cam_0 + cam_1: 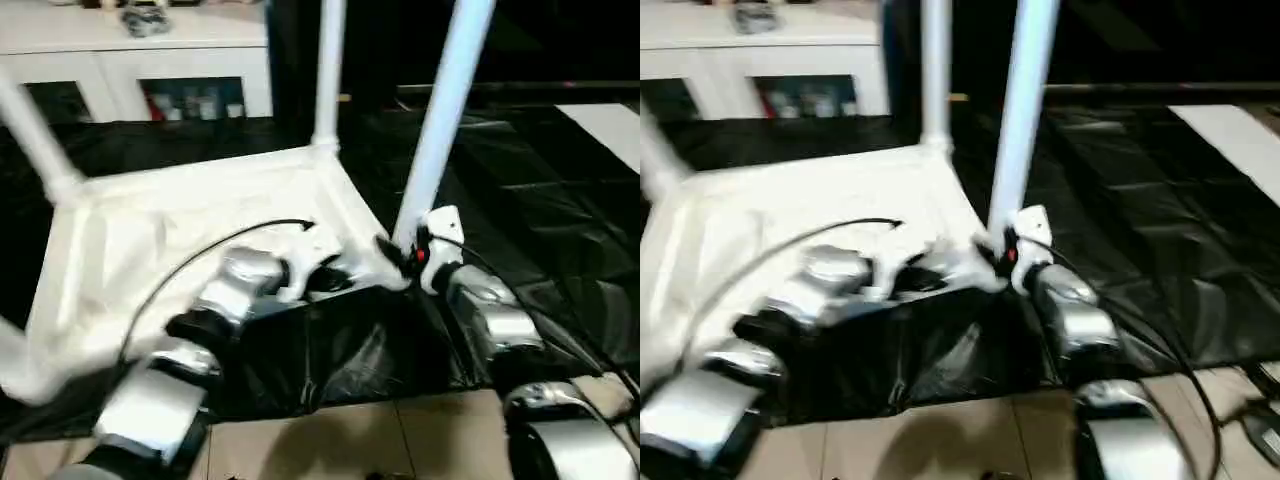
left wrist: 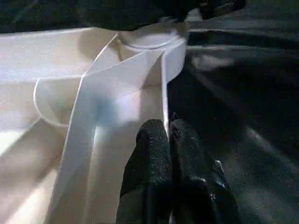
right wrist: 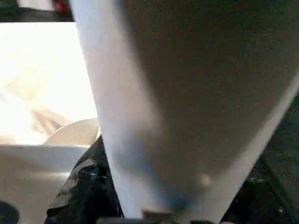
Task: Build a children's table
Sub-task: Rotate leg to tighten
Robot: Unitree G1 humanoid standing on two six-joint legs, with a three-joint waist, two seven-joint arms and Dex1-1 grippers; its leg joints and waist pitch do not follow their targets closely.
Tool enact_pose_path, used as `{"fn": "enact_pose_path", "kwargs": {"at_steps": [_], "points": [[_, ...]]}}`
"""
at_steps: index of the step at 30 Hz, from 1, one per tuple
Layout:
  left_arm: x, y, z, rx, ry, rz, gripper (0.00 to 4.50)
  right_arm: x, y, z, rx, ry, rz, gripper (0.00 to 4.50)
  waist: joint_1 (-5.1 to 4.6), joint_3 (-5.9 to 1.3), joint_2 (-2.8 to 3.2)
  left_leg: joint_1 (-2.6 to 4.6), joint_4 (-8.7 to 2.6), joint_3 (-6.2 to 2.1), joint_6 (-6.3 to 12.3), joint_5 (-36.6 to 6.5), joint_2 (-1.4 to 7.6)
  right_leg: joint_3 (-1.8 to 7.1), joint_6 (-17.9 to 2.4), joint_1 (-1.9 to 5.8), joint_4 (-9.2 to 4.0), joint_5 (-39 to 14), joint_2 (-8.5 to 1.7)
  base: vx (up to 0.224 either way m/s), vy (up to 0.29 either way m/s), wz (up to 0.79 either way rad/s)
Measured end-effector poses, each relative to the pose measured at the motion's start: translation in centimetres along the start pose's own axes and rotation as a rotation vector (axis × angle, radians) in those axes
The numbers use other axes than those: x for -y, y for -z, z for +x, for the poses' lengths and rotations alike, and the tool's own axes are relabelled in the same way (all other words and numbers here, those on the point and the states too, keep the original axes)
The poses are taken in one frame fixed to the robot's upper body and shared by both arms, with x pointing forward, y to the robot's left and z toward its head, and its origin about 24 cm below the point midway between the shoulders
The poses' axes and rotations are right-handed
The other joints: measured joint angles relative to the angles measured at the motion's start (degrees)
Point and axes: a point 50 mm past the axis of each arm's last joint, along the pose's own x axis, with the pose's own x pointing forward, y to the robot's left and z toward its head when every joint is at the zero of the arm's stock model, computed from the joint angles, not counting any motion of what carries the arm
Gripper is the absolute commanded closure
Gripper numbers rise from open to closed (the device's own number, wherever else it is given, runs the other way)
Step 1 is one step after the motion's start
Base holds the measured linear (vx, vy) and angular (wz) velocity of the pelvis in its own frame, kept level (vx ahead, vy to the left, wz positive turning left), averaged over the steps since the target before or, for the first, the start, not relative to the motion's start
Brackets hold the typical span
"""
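Observation:
The white tabletop (image 1: pixel 200 230) lies upside down on a black sheet, ribbed underside up. White tube legs rise from its far left corner (image 1: pixel 35 135) and far right corner (image 1: pixel 328 70). A third leg (image 1: pixel 445 110) stands tilted at the near right corner socket (image 2: pixel 149 39). My right gripper (image 1: pixel 405 255) is shut on this leg close to its base, and the leg (image 3: pixel 187 102) looms right in front of the right wrist camera. My left gripper (image 2: pixel 163 140) is shut on the tabletop's thin rim (image 2: pixel 164 88) just short of that socket. Whether the leg sits fully in the socket is hidden.
A white cabinet with glass doors (image 1: pixel 130 60) stands at the back left. The black sheet (image 1: pixel 520 190) spreads to the right, with a white panel (image 1: pixel 610 120) at its far right. Tan floor tiles (image 1: pixel 350 440) lie at the near edge. A black cable (image 1: pixel 200 260) arcs over my left forearm.

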Motion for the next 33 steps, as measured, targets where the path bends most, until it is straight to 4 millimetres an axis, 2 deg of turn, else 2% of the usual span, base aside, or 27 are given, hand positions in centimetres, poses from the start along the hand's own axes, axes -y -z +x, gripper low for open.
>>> {"fn": "enact_pose_path", "kwargs": {"at_steps": [2, 3, 4, 8, 11, 13, 14, 16, 17, 20, 25, 27, 29, 33], "points": [[-0.1, 0.1, -0.1, 0.005, -0.003, 0.028, 4.5, -0.2, -0.1, 0.1, 0.007, 0.006, -0.014, 2.53, -0.06, 0.0, 0.0, -0.08, 0.0, 0.07, 0.06, -0.04, -0.02, 0.12, -0.04, -0.08, 0.0, 0.03, 0.0, 0.0, 0.0, 0.0], [-0.2, 0.1, -0.3, 0.009, -0.005, 0.039, 4.5, -0.3, -0.1, 0.1, 0.016, 0.004, -0.016, 1.97, -0.01, 0.0, 0.0, -0.14, -0.01, 0.08, 0.07, -0.04, -0.01, 0.12, -0.14, -0.13, 0.03, 0.09, 0.0, 0.0, 0.0, 0.0], [-0.2, 0.2, -0.4, 0.012, -0.008, 0.045, 4.5, -0.3, -0.1, 0.1, 0.023, 0.004, -0.015, 1.84, 0.01, 0.0, 0.0, -0.18, -0.01, 0.18, 0.07, -0.04, -0.01, 0.12, -0.28, -0.18, 0.08, 0.19, 0.01, 0.0, 0.0, 0.0], [-0.3, 0.1, -0.6, 0.023, -0.015, 0.069, 4.5, -0.3, 0.2, 0.0, 0.027, 0.006, -0.013, 1.63, 0.23, 0.01, 0.1, -0.31, -0.09, 0.29, 0.06, -0.04, 0.04, 0.1, -0.46, -0.38, 0.42, 0.41, 0.03, 0.0, 0.0, 0.0], [-0.3, 0.1, -0.6, 0.028, -0.011, 0.088, 4.5, 0.6, 0.3, -0.9, 0.015, 0.003, -0.08, 1.41, 0.67, 0.04, 0.21, -0.28, -0.16, 0.33, 0.06, -0.04, 0.04, 0.22, -0.79, -0.42, 0.82, 0.65, 0.03, 0.0, 0.0, 0.0], [-0.4, 0.0, -0.7, 0.033, -0.014, 0.093, 4.5, 0.9, 0.6, -1.6, 0.008, -0.018, -0.097, 1.41, 0.91, 0.07, 0.29, -0.34, -0.34, 0.34, 0.06, -0.04, 0.04, 0.21, -0.72, -0.5, 0.99, 0.61, 0.03, 0.0, 0.0, 0.0], [-0.4, 0.0, -0.7, 0.036, -0.013, 0.093, 4.23, 1.2, 0.7, -2.1, 0.007, -0.032, -0.105, 1.38, 1.09, 0.08, 0.3, -0.45, -0.4, 0.35, 0.06, -0.04, 0.04, 0.19, -0.63, -0.54, 1.03, 0.55, 0.04, 0.0, 0.0, 0.0], [-0.5, 0.1, -1.0, 0.052, -0.005, 0.083, 4.23, 1.9, 1.0, -4.3, 0.008, -0.092, -0.147, 1.38, 1.72, 0.09, 0.28, -0.45, -0.59, 0.37, 0.06, -0.03, 0.06, 0.15, -0.26, -0.56, 1.1, 0.33, 0.06, 0.0, 0.0, 0.0], [-0.7, 0.3, -1.3, 0.061, -0.011, 0.078, 3.93, 2.0, 1.2, -5.0, 0.005, -0.112, -0.159, 1.37, 1.74, 0.09, 0.28, -0.46, -0.64, 0.38, 0.07, -0.03, 0.06, 0.14, -0.25, -0.61, 1.13, 0.32, 0.11, 0.0, 0.0, 0.0], [-1.1, 0.4, -2.4, 0.108, -0.027, 0.055, 3.88, 2.3, 1.2, -6.8, 0.004, -0.161, -0.175, 1.37, 1.44, 0.13, 0.31, -0.57, -0.78, 0.47, 0.19, 0.05, 0.15, 0.13, -0.24, -0.91, 1.18, 0.31, 0.21, 0.0, 0.0, 0.0], [-2.2, 0.9, -5.6, 0.178, -0.11, 0.02, 3.54, 1.9, -0.6, -8.9, 0.043, -0.29, -0.184, 1.37, 1.67, 0.12, 0.3, -0.54, -0.92, 0.51, 0.37, 0.16, 0.39, 0.12, -0.18, -1.06, 1.23, 0.26, 0.26, 0.0, 0.0, 0.0], [-2.3, 1.1, -7.3, 0.195, -0.118, -0.024, 3.54, 0.8, -1.1, -9.2, 0.055, -0.373, -0.177, 1.37, 1.73, 0.11, 0.34, -0.52, -0.93, 0.58, 0.34, 0.15, 0.42, 0.16, -0.19, -1.04, 1.23, 0.26, 0.26, 0.0, 0.0, 0.0], [-2.2, 1.6, -8.8, 0.178, -0.104, -0.068, 3.54, -0.2, -1.0, -8.9, 0.057, -0.423, -0.155, 1.37, 1.7, 0.11, 0.36, -0.46, -0.92, 0.6, 0.08, 0.0, 0.48, 0.16, -0.2, -1.06, 1.26, 0.27, 0.28, 0.0, 0.0, 0.0], [-1.0, 3.2, -12.7, 0.107, -0.039, -0.193, 3.54, -2.3, -1.3, -7.0, 0.087, -0.462, -0.096, 1.37, 1.57, 0.14, 0.36, -0.38, -0.89, 0.68, -0.04, -0.01, 0.5, 0.27, -0.19, -1.19, 1.57, 0.22, 0.27, 0.0, 0.0, 0.0]]}}
